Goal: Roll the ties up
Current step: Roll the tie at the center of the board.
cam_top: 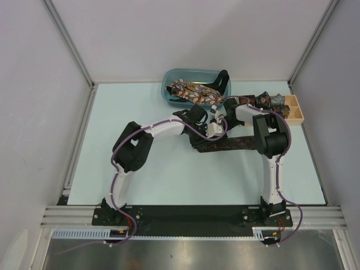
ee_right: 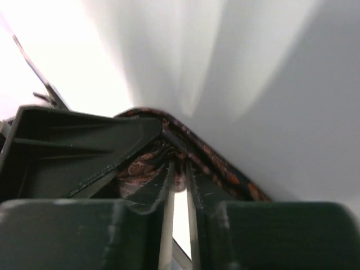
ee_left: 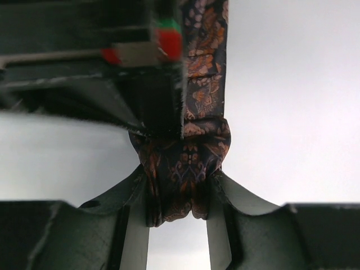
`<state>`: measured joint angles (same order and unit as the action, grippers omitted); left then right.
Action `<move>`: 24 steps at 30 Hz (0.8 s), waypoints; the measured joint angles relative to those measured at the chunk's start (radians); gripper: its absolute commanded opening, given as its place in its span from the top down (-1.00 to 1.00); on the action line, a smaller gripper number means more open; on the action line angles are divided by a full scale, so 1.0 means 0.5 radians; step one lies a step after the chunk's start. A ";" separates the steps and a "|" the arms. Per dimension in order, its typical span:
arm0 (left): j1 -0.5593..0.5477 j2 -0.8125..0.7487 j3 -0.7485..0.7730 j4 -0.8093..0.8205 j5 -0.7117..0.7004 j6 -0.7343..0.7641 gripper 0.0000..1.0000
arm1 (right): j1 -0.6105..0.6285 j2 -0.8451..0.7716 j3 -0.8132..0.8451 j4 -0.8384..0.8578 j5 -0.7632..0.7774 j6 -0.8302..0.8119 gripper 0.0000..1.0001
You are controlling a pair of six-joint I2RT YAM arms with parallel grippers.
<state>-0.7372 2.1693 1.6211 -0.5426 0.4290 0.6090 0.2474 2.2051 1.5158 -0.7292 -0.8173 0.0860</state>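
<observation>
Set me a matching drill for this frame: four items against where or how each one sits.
1 blue bin
2 wooden tray
3 dark brown tie
4 left gripper

a clamped on tie fabric
b far right, coiled ties inside
c stretched across the table
d far centre, loose ties inside

Pairs: 1-d, 2-b, 3-c, 4-a.
</observation>
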 measured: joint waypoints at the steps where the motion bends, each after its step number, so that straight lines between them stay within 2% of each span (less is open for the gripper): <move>1: 0.000 -0.011 0.001 -0.067 -0.022 0.068 0.55 | 0.014 0.006 0.018 -0.022 -0.013 -0.027 0.50; 2: 0.002 -0.020 0.001 -0.109 -0.034 0.109 0.54 | 0.018 0.007 0.027 -0.037 -0.018 -0.030 0.41; 5: 0.018 -0.050 -0.018 -0.231 -0.061 0.230 0.55 | 0.022 0.007 0.099 -0.158 -0.039 -0.116 0.32; 11: 0.061 -0.072 -0.037 -0.330 -0.048 0.333 0.56 | -0.158 -0.054 0.180 -0.458 0.025 -0.426 0.34; 18: 0.071 -0.072 -0.033 -0.354 -0.035 0.358 0.56 | -0.458 -0.294 0.067 -0.722 0.430 -0.809 0.31; 24: 0.075 -0.072 -0.033 -0.356 -0.030 0.359 0.56 | -0.490 -0.369 -0.001 -0.790 0.753 -1.001 0.28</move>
<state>-0.6998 2.1334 1.6047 -0.7208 0.4141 0.7883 0.0025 2.0209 1.5154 -1.1240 -0.4408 -0.4145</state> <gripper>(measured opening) 0.404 0.342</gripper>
